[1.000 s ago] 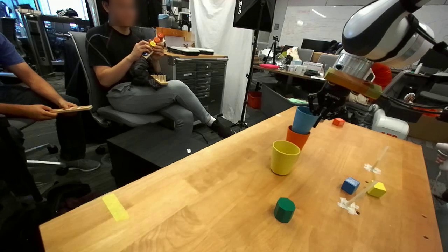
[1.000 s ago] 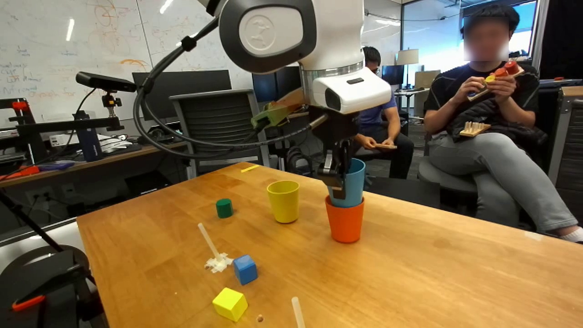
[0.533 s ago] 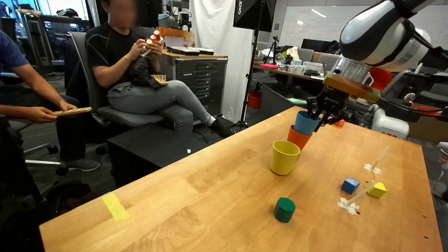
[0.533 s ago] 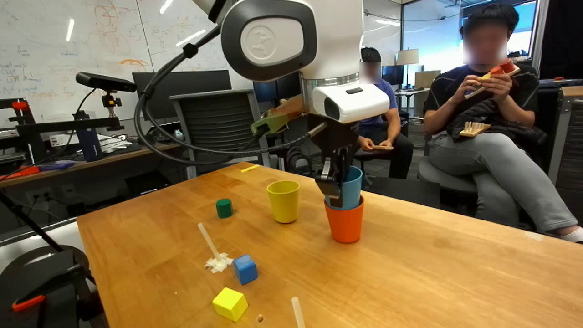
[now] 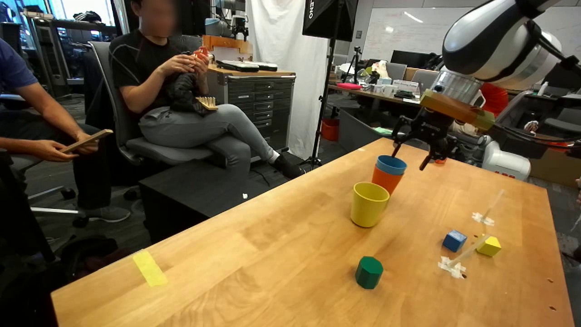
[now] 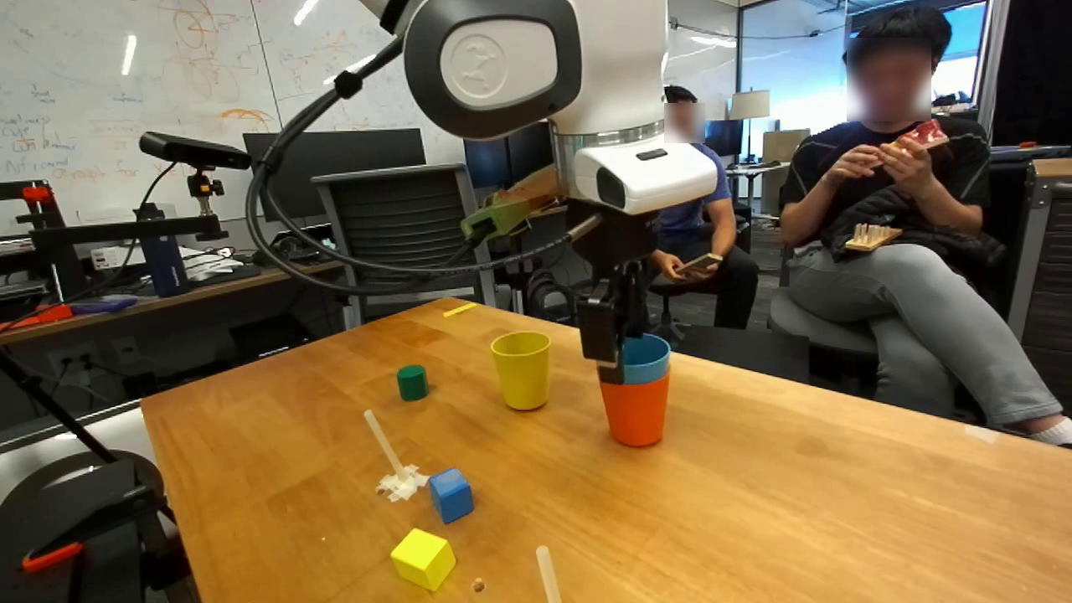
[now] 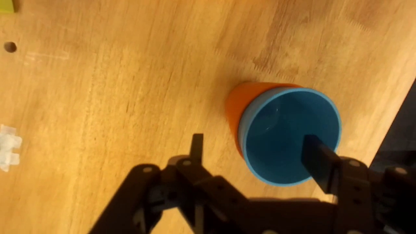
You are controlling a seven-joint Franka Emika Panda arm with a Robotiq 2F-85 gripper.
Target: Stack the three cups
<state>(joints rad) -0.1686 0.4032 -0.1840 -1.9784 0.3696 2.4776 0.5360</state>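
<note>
Wrist view: blu cup [image 7: 281, 130] in orng cup [image 7: 239, 101], pincer [image 7: 253, 137] spread.

Smooth plastic, grained wood

In an exterior view the surface [image 5: 254, 272], across the lower frame, is wood: smooth, grained, with a soft sheen. The yellow cup [image 5: 368, 209], right of centre, looks like satin plastic. In the wrist view the blue cup [image 7: 274, 139], right of centre, looks like smooth plastic with small glints inside; the orange cup [image 7: 237, 104], near mid-frame, looks like smooth plastic too. In an exterior view, upper right, the arm [image 5: 476, 43] has a glossy finish and a shiny metal collar [image 5: 458, 85]; the pincer [image 5: 409, 161] looks matt. The curtain [image 5: 286, 81], upper centre, is creased cloth.
</note>
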